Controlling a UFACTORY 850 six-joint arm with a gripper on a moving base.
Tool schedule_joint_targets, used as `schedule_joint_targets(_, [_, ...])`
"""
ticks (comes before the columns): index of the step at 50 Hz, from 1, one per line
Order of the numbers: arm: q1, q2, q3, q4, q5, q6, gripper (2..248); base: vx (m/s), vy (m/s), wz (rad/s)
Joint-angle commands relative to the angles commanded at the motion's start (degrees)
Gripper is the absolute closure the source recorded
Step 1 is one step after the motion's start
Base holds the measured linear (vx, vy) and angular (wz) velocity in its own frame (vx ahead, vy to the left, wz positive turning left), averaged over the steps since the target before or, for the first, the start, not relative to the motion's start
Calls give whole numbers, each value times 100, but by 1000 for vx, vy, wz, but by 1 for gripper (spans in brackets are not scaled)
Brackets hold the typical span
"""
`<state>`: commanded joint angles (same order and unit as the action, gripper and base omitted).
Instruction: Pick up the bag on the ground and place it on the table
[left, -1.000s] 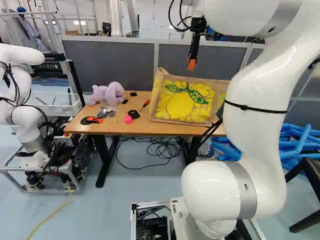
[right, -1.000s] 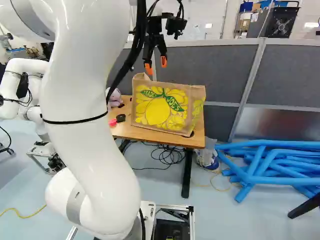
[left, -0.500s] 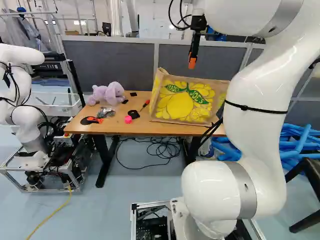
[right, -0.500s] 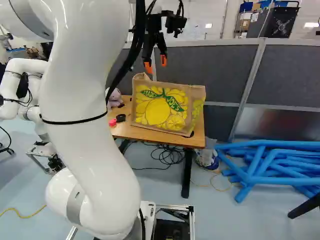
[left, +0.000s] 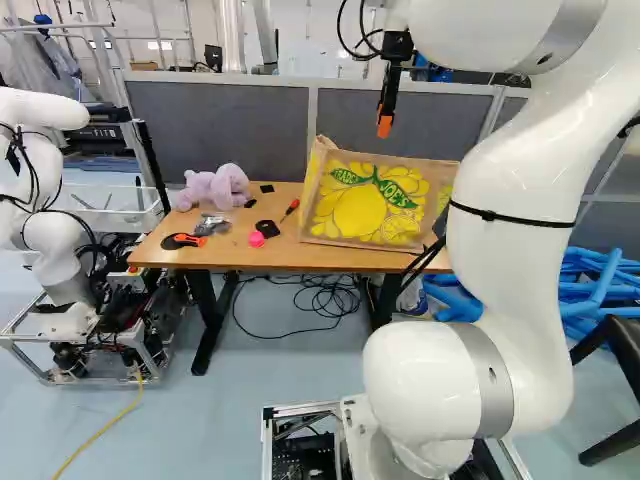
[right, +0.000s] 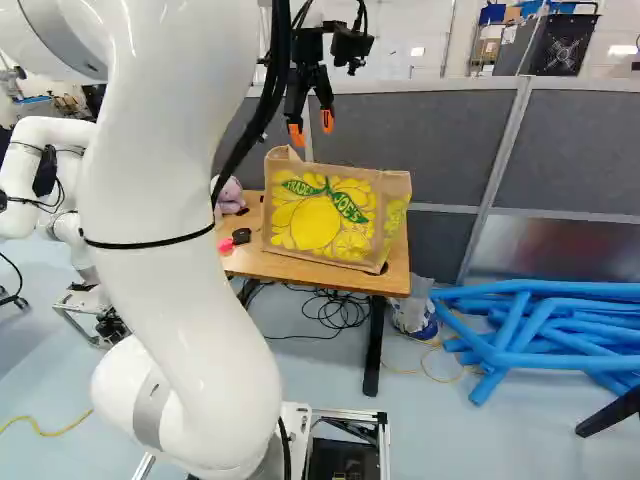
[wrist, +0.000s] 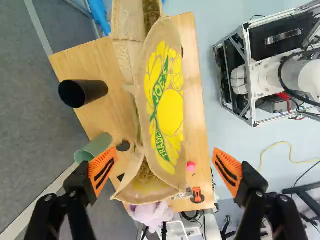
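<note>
Your gripper (wrist: 165, 172) is wide open and empty, the bag (wrist: 170, 110) looks light and floppy, so you'd probably wanna pinch its top edge

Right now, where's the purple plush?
In the left base view, the purple plush is at the left end of the table, left of the yellow-printed bag and just behind the clear pouch.

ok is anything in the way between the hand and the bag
Nothing visible: the hand hangs open above the bag, which is already on the table. The green cup and black cup are beside the bag, not between.
</note>
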<state>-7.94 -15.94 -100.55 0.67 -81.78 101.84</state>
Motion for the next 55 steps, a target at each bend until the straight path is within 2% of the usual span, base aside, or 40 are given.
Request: schedule_joint_targets(55, [0, 0, 0, 0, 0, 0, 3, 0, 0, 0])
